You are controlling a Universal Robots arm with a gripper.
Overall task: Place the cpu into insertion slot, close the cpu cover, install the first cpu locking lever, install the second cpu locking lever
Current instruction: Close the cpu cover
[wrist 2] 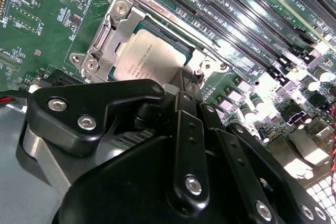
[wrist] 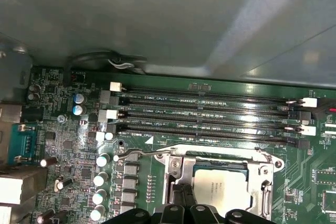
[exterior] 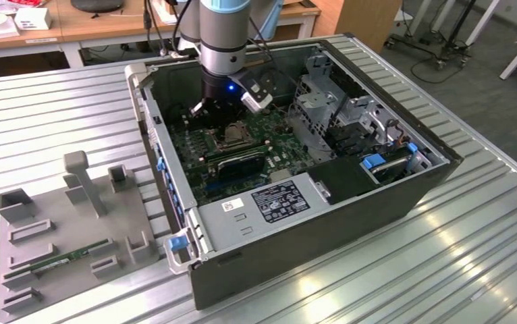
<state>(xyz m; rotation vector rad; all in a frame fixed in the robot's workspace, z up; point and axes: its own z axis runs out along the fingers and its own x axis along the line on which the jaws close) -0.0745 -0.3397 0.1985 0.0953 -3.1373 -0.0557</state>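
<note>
The cpu lies flat in the insertion slot, its silver-tan face showing in both wrist views. The silver cpu cover lies down around it, framing the chip. A thin wire locking lever runs along the socket side nearest the memory slots. My gripper hangs low over the socket's edge, its black fingers pressed together with nothing between them. In the exterior view the gripper reaches down inside the open computer case, just beyond the socket.
Long black memory slots run beside the socket. The case walls, a drive cage and the power supply hem in the board. A grey fixture plate holding a memory stick lies on the exterior view's left.
</note>
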